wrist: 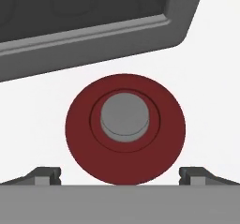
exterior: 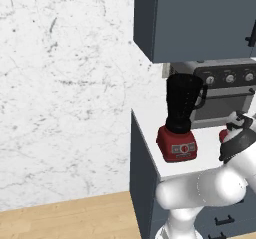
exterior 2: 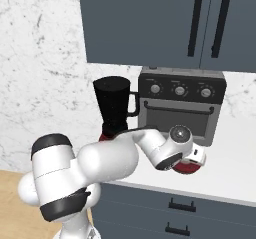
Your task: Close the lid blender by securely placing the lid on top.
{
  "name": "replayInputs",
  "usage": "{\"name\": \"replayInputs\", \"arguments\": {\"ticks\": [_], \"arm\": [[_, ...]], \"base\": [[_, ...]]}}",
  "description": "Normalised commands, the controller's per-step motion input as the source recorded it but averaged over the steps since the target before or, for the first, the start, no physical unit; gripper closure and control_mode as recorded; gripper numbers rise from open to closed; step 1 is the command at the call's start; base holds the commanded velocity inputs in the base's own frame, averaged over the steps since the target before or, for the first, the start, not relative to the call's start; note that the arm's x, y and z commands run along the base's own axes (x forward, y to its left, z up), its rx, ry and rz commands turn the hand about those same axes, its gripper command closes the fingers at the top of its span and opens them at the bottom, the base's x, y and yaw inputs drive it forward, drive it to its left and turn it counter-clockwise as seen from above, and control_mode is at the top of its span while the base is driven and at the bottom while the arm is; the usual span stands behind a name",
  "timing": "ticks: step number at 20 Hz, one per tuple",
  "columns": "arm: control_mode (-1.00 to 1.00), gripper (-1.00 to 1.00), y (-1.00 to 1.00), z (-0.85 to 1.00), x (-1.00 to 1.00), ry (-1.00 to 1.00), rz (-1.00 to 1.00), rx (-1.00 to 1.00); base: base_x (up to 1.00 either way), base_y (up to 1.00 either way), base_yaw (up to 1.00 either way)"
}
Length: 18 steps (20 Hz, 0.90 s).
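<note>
The claw (wrist: 120,175) hangs spread above the lid (wrist: 125,129), which lies on the table (wrist: 211,101) centred between its tips. Descending off-centre could nudge the lid away toward the oven (wrist: 84,26).

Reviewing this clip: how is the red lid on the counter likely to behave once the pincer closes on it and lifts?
The lid looks like a rigid disc, so it probably won't flex. It lies flat on the counter, so rolling seems unlikely unless tipped on edge. Its smooth rounded rim may slip between the fingertips of the open pincer; the grey centre knob offers another hold.
</note>
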Motion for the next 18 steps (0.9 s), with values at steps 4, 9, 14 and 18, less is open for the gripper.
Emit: {"name": "replayInputs", "arguments": {"ticks": [4, 9, 14, 18], "arm": [[-1.0, -1.0, -0.02, -0.09, 0.13, 0.03, 0.05, 0.0], [-1.0, -1.0, -0.05, -0.12, 0.11, 0.03, 0.05, 0.0], [-1.0, -1.0, -0.07, -0.13, 0.13, 0.03, 0.05, 0.0], [-1.0, -1.0, -0.06, -0.16, 0.13, 0.04, 0.05, 0.0]], "base": [[0.0, 0.0, 0.0], [0.0, 0.0, 0.0], [0.0, 0.0, 0.0], [0.0, 0.0, 0.0]]}}
